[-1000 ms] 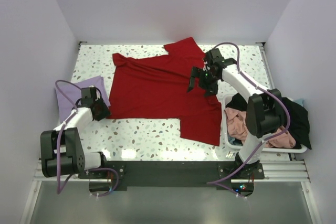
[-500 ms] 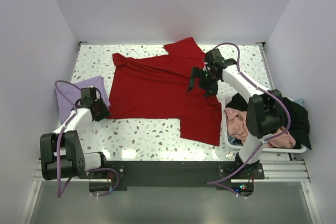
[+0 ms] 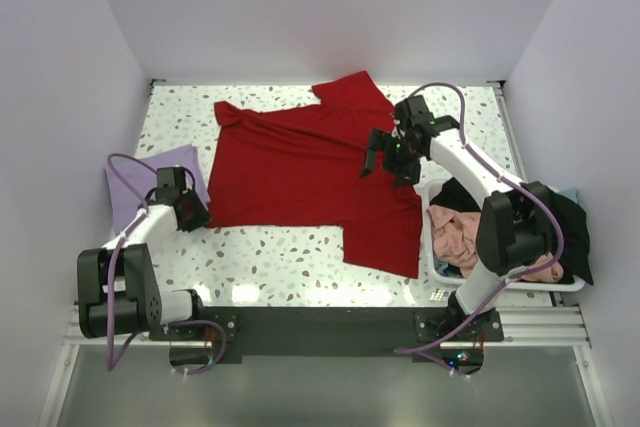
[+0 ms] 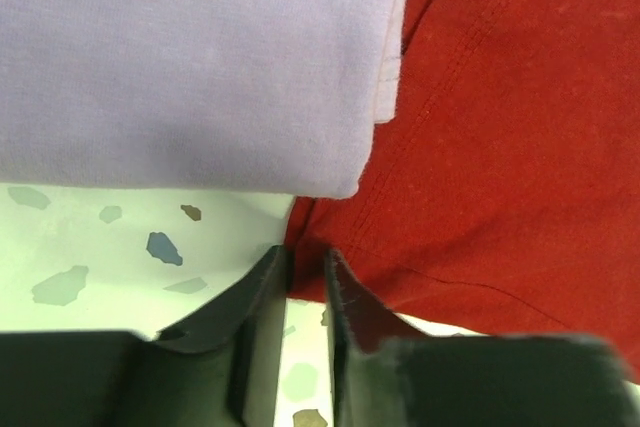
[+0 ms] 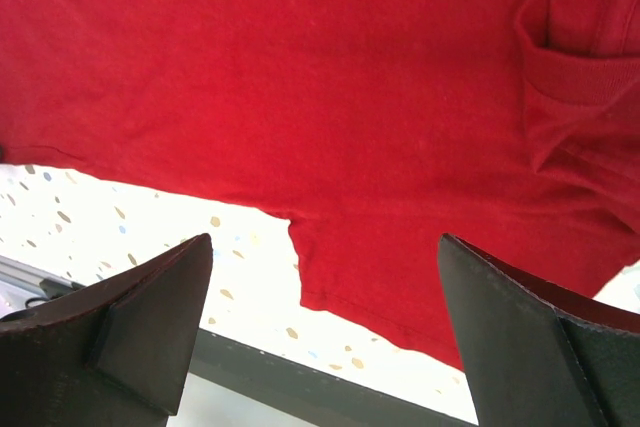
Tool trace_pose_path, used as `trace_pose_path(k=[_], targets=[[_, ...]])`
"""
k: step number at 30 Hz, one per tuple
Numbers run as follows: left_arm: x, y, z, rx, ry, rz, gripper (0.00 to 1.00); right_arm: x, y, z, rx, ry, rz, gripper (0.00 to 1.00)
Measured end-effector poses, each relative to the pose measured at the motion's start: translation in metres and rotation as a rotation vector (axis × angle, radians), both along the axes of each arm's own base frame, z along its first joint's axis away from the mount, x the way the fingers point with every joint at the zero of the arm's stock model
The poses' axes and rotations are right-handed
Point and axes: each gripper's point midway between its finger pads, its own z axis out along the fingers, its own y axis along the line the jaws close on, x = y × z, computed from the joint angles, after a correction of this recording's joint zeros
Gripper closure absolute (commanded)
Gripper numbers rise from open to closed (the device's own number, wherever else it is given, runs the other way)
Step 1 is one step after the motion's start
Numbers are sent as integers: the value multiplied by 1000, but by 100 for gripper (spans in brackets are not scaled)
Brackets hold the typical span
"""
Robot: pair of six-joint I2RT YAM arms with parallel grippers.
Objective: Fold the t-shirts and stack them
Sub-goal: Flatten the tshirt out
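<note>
Hem of red t-shirt (image 3: 300,172) at left gripper (image 4: 305,255), grip unclear, right gripper (image 5: 325,247) wide apart

no readable text, labels, brands or numbers in any view.

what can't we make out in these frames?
- Left wrist: whether the left gripper pinches the red shirt hem; its nearly closed jaws hide the contact.
- Top: basket contents, partly under the right arm.
- Left wrist: lavender shirt cut off by the frame.
</note>
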Motion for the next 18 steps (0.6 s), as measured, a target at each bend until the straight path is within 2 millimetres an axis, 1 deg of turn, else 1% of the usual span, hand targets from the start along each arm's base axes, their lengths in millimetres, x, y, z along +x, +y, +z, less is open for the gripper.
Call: trace_pose_path(k=[1, 4, 9, 12, 13, 15, 18], targets=[[0, 0, 0, 0, 1, 0, 87, -2, -1, -1, -2, 5, 0, 3], [0, -2, -1, -4, 4, -1, 100, -6, -2, -5, -6, 18, 0, 3], [0, -8, -1, -27, 0, -17, 100, -14, -5, -2, -14, 16, 11, 3], [0, -12, 6, -48, -21, -30, 100, -20, -7, 3, -32, 2, 35, 4], [1, -13, 10, -53, -34, -34, 100, -23, -7, 3, -44, -2, 47, 4], [6, -16, 27, -64, -74, -45, 100, -31, -6, 4, -58, -4, 74, 5], [26, -19, 66, -75, -178, -64, 100, -51, -4, -3, -79, 17, 110, 5]])
